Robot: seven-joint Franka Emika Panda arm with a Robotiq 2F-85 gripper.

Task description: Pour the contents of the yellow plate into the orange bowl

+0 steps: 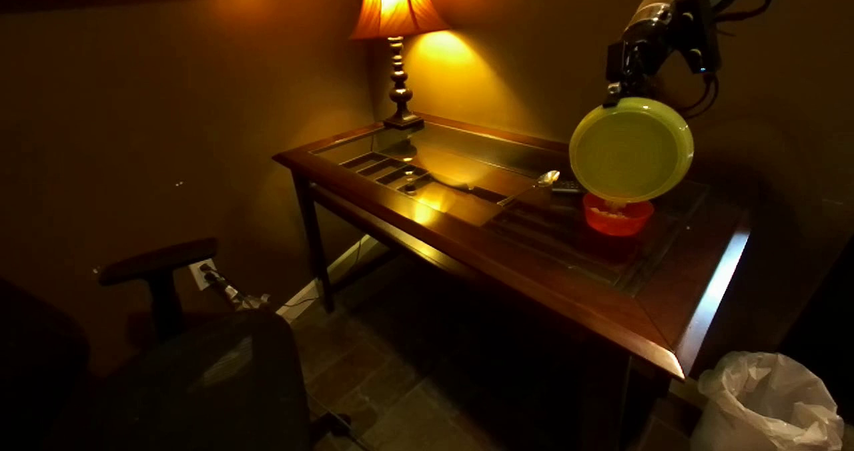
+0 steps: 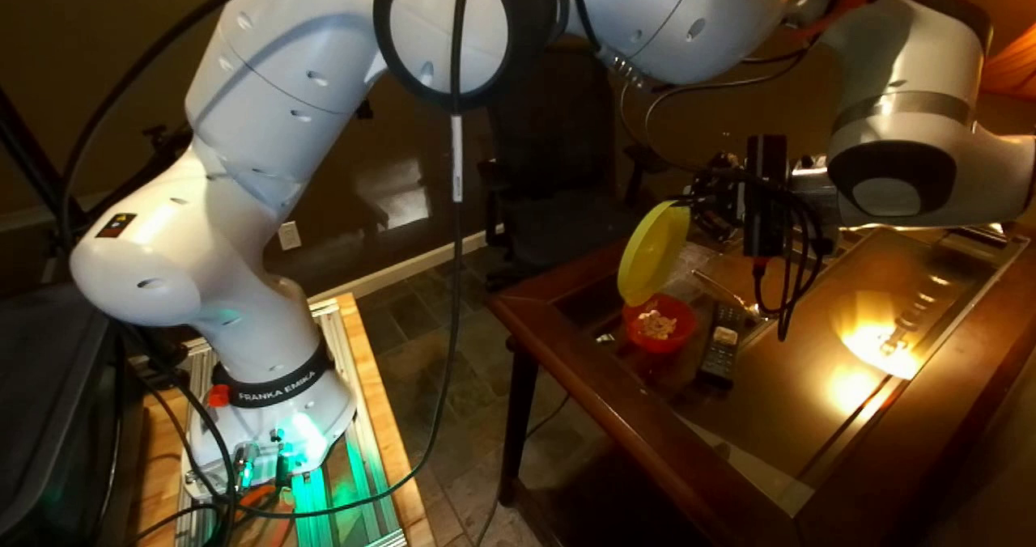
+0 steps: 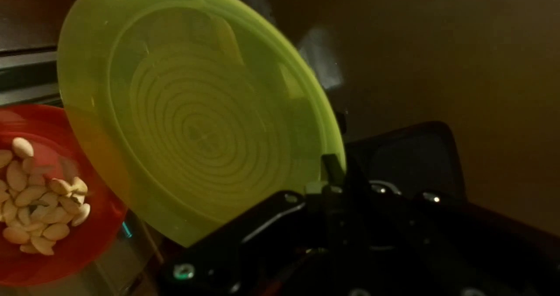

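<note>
Claw (image 1: pixel 611 97) grasping the plate (image 1: pixel 630 149) by its rim, tilted steeply, I judge, for pouring; the bowl (image 1: pixel 618 225), holding pale pieces (image 3: pixel 41 208), stands below, presumably to catch them.

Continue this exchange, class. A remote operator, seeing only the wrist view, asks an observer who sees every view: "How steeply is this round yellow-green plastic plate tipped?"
Observer: Very steeply: in an exterior view the yellow-green plate shows as a narrow, near-upright oval.
Operator: My picture is dim. Is anything lit?
Observer: Yes, a lamp with a flared orange shade glows on the dark wooden table.
Operator: My frame cuts off part of the small round red-orange plastic bowl. What lies beside it on the table?
Observer: In an exterior view, a dark oblong handset with buttons lies next to it.
</note>
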